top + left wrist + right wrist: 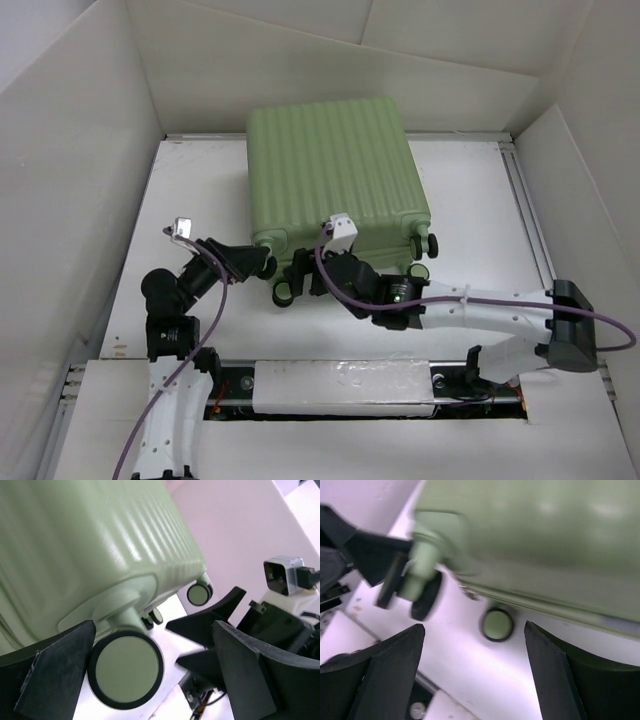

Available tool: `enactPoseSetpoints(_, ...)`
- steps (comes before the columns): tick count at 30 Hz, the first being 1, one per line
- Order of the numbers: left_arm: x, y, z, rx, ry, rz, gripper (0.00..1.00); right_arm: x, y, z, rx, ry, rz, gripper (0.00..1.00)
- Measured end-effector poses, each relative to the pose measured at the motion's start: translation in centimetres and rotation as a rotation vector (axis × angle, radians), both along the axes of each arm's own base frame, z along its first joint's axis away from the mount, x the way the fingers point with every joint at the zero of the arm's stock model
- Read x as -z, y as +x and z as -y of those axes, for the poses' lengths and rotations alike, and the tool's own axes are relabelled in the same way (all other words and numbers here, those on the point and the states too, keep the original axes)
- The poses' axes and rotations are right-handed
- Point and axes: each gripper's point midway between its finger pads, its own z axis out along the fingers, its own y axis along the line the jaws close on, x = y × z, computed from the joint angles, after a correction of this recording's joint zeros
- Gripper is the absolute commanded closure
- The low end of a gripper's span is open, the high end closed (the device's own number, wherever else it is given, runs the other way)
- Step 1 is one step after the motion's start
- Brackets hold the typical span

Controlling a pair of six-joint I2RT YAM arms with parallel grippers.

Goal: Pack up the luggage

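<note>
Luggage (335, 175) lay flat and shut on the white table (200, 200), ribbed shell up, set toward the far side, its wheeled end facing the arm bases. No lining or contents showed; whether anything was inside could not be told. Near-left corner caster (125, 667) filled the left wrist view, green hub in a black tyre, with a farther caster (200, 594) visible beyond it. Left gripper (262, 265) sat at that near-left corner, jaws spread wide to either side of the corner caster and gripping nothing; one finger (60, 672) was just beside the tyre, contact not certain. Right gripper (312, 276) was close by, a little further along the same wheeled end, jaws likewise wide apart and empty, looking at the shell's underside edge (545, 545) and a small caster (496, 624) between its fingers' line of sight but well ahead of them. The two grippers were near each other, almost crowding the one corner. Judged step: with the lid down and both hands free at the wheel end, this read as the closing or final squaring-up of the case, not loading. Next move likely called for the right gripper to move in and close on the corner caster and the left to back off from the corner without snagging a caster or the other arm, or, if the shell needed pressing or a latch working, to shift up onto the seam along the edge, approaching one arm at a time.
</note>
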Motion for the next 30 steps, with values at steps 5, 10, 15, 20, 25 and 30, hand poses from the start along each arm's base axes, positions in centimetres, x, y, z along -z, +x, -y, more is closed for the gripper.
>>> enactPoseSetpoints(5,-4.1,0.7,-2.0,-0.161,0.1,0.065,0.0,-1.0,-0.4,-4.9,-0.116,0.005,-0.011,0.12)
enactPoseSetpoints(10,-6.8,0.0,-4.9,-0.373,0.17,0.144,0.0,0.8,-1.0,-6.6,-0.172,-0.013,-0.039,0.05)
enactPoseSetpoints(15,-4.8,0.4,-6.3,-0.451,0.208,0.076,0.15,1.7,-0.9,-7.2,-0.168,-0.015,-0.062,0.0)
enactPoseSetpoints(20,-1.7,0.4,-6.5,-0.454,0.226,0.003,0.33,1.5,0.1,-9.2,-0.156,0.005,-0.065,0.02)
enactPoseSetpoints(25,-1.5,-0.1,-6.2,-0.44,0.221,0.009,0.4,1.6,2.3,-10.1,-0.122,0.027,-0.076,0.32)
enactPoseSetpoints(30,-0.1,-0.1,-5.1,-0.369,0.205,0.002,0.5,1.5,3.2,-9.5,-0.088,0.061,-0.096,0.87)
